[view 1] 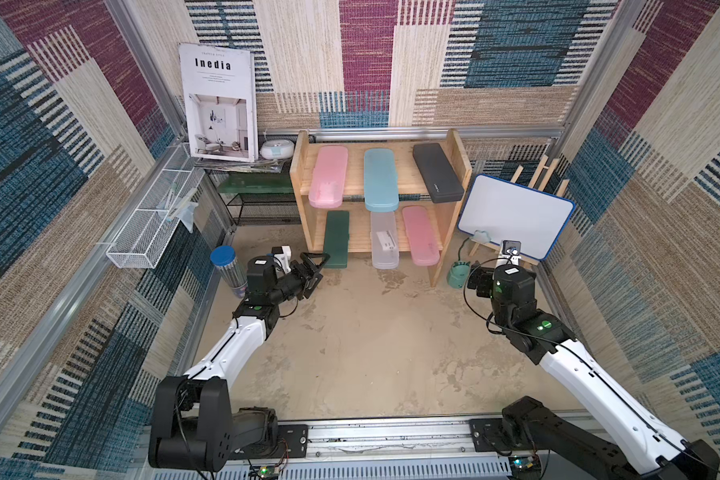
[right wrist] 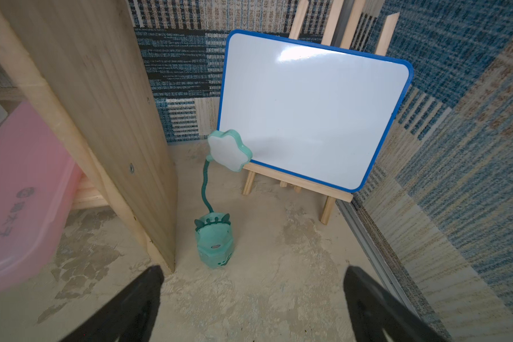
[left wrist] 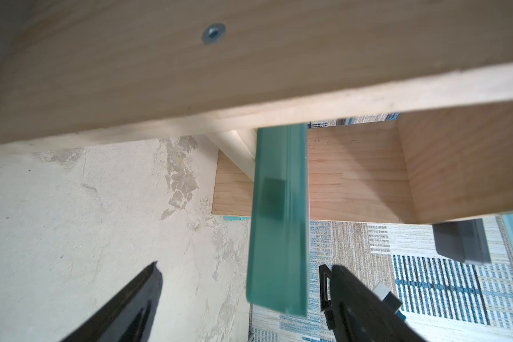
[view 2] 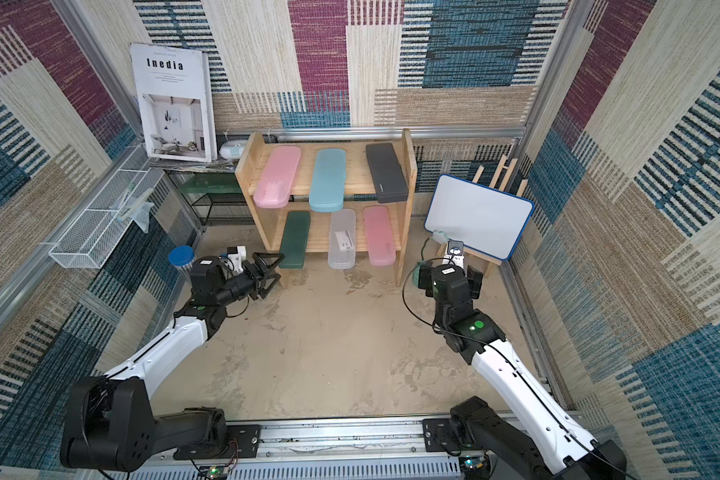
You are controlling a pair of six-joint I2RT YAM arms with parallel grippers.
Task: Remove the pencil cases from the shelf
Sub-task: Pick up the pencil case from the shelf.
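Back-left corner of the desk (view 1: 371,353): a black wire-mesh rack (view 1: 262,210), and on top of it an "Inedia" magazine (view 1: 219,102) stands propped against the wall, with a round white gadget (view 1: 276,148) just beside it. Along the left wall hangs a white wire basket (view 1: 142,237). At the left edge, upright, there's a blue-capped clear cylinder of pencils (view 1: 224,266). Over in the back-right corner, a blue-framed whiteboard (right wrist: 308,109) tilts back on a wooden easel (right wrist: 296,180). A teal flower-headed lamp (right wrist: 215,245) stands in front, its head at the board's lower corner. Patchwork carpet (view 1: 366,62) lines the walls.

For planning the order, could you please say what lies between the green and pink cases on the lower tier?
The frosted clear case, shown in both top views.
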